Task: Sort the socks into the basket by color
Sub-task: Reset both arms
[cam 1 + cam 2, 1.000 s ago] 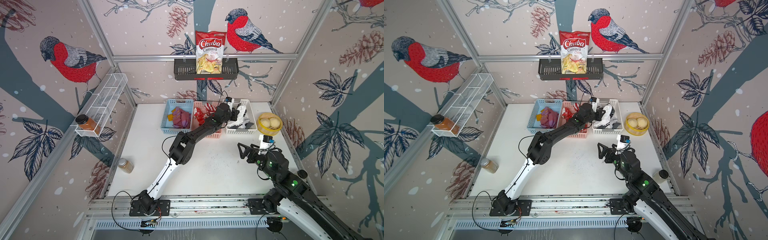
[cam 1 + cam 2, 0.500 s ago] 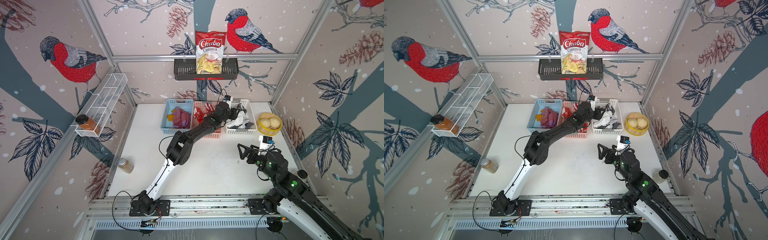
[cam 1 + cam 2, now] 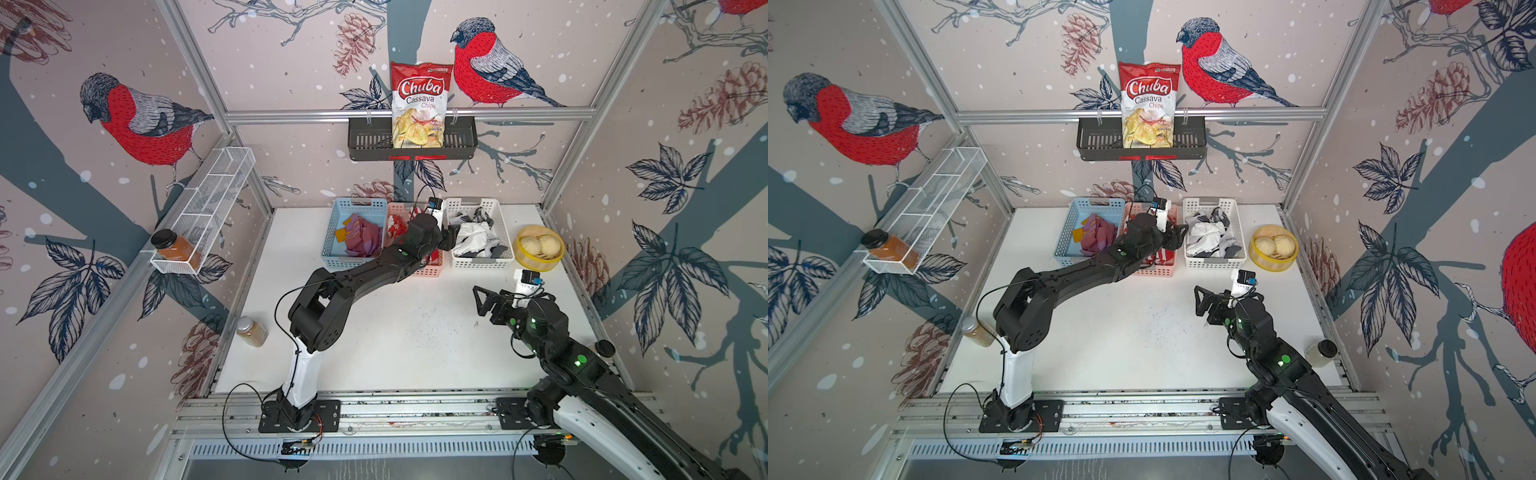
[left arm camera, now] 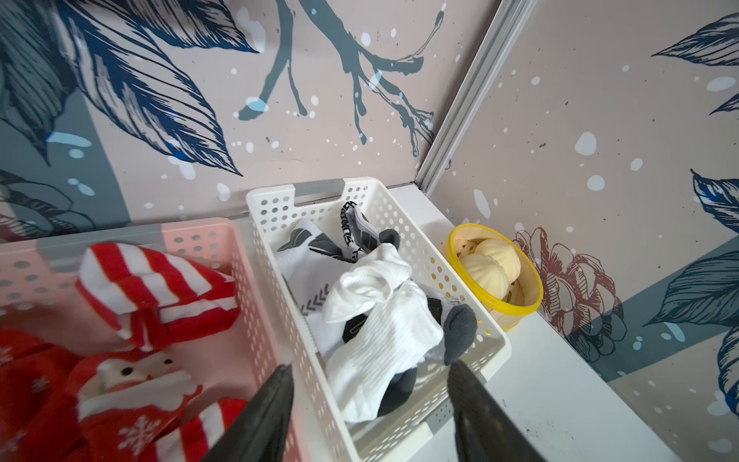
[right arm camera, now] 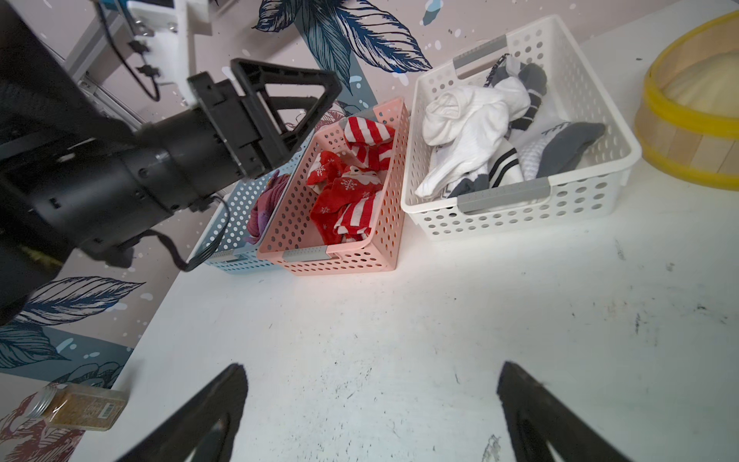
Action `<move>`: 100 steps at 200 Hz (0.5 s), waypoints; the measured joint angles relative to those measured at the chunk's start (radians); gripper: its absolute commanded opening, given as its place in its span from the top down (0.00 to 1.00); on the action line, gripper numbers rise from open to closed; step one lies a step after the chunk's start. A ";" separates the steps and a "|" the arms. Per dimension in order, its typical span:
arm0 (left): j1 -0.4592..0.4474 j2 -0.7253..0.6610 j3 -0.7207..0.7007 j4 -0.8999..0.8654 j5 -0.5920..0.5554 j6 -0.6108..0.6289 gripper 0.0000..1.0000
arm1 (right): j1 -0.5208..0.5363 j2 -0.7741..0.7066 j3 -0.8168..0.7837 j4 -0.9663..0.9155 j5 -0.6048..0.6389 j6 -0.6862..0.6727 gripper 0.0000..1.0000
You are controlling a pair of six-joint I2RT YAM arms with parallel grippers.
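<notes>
Several white socks (image 4: 380,312) in white basket (image 4: 276,208)

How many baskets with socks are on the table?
3, side by side: blue basket at one end, pink basket in the middle, white basket beside the yellow-rimmed steamer. None seems hidden.

In both top views the left arm (image 3: 365,270) covers much of the pink basket (image 3: 1156,272) at 12 o'clock on the table (image 3: 415,340), hiding most of its red-and-white socks (image 3: 393,226).
</notes>
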 measured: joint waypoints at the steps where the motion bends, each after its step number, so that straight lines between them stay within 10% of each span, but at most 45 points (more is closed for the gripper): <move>1: 0.000 -0.007 -0.008 0.001 -0.003 0.002 0.35 | -0.001 0.001 0.000 0.001 0.000 -0.001 0.00; 26: 0.000 -0.128 -0.147 0.018 -0.066 0.039 0.25 | -0.015 0.040 0.008 0.028 -0.016 -0.014 0.00; 33: 0.000 -0.160 -0.181 0.019 -0.088 0.058 0.03 | -0.019 0.051 0.010 0.037 -0.026 -0.015 0.00; 100: 0.000 -0.424 -0.411 -0.073 -0.283 0.137 0.02 | -0.084 0.126 0.033 0.102 -0.037 -0.037 0.00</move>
